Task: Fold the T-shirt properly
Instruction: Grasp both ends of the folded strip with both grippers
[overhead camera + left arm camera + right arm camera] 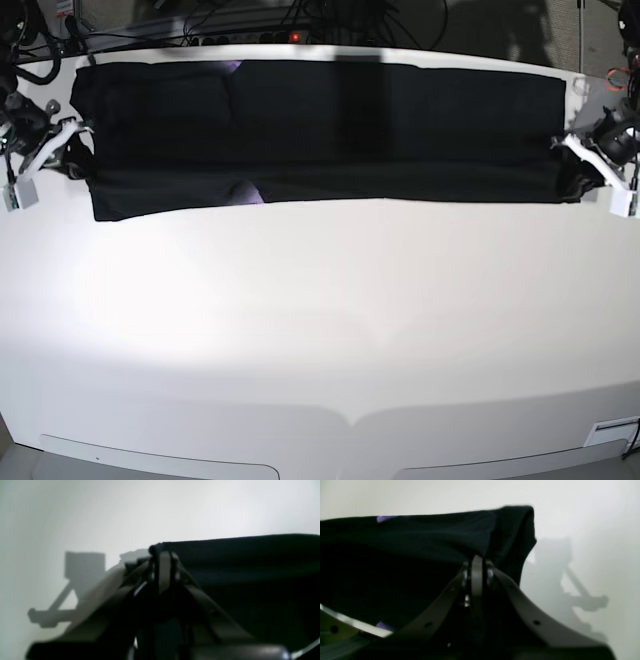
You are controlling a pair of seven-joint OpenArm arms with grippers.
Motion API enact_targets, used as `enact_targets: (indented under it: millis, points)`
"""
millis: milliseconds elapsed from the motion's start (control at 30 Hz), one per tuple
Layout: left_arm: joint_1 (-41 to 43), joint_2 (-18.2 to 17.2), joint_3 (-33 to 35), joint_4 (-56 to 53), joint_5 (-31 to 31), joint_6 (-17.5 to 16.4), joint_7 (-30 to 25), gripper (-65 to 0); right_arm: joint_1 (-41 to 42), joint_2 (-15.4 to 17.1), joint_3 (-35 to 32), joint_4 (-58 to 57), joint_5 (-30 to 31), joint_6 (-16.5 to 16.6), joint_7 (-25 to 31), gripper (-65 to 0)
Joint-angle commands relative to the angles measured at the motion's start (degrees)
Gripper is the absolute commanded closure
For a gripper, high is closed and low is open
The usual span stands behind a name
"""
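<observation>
Black T-shirt (330,130) lies stretched across the white table (320,330); left gripper (163,555) and right gripper (477,561) are each clamped on an opposite end.

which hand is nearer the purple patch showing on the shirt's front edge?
Right. The purple patch sits left of centre in the base view, toward the right hand gripping that end of the T-shirt. The left hand holds the far end.

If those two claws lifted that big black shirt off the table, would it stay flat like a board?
Probably not. The black cloth T-shirt wrinkles where the right gripper pinches it, so it looks floppy. Held only at its ends, also by the left gripper, its middle would likely sag.
</observation>
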Motion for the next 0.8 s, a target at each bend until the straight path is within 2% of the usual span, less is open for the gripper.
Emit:
enact_targets:
  millis: [0,133,267,333,567,600,700,767]
  points:
    - [0.59,-1.09,-0.59,0.94,0.94,-0.39,-1.68,0.0,-0.26,0.31,0.66,0.83,-0.11,0.74,1.14,0.0]
    - [3.21,-0.2,-0.59,0.94,5.6,-0.35,-4.42,0.0,-0.74,-2.97,0.68,0.81,-4.98,1.27,1.55,0.0]
    - [4.24,1.18,-0.59,0.92,9.18,-0.37,-4.85,0.0,-0.72,-5.4,0.68,0.81,-8.74,1.27,2.95,0.0]
    - [4.22,1.9,-0.59,0.94,11.41,-0.35,-4.9,0.0,-0.72,-6.19,0.68,0.81,-10.27,1.25,3.06,0.0]
    - [4.22,1.73,-0.59,0.94,12.85,-0.35,-4.79,0.0,-0.57,-6.91,0.68,0.81,-15.52,1.2,2.8,0.0]
    - [4.2,1.7,-0.59,0.94,12.83,-0.33,-4.74,-5.3,-0.57,-6.91,0.68,0.81,-15.58,1.18,2.84,0.0]
    - [4.22,1.7,-0.59,0.94,12.76,0.35,-4.28,-26.5,-0.55,-6.88,0.68,0.81,-15.37,1.18,3.06,-15.7]
    - [4.22,1.7,-0.63,0.94,12.26,1.9,-4.04,-31.7,-0.55,-6.73,0.68,0.81,-15.1,1.18,4.28,-23.0]
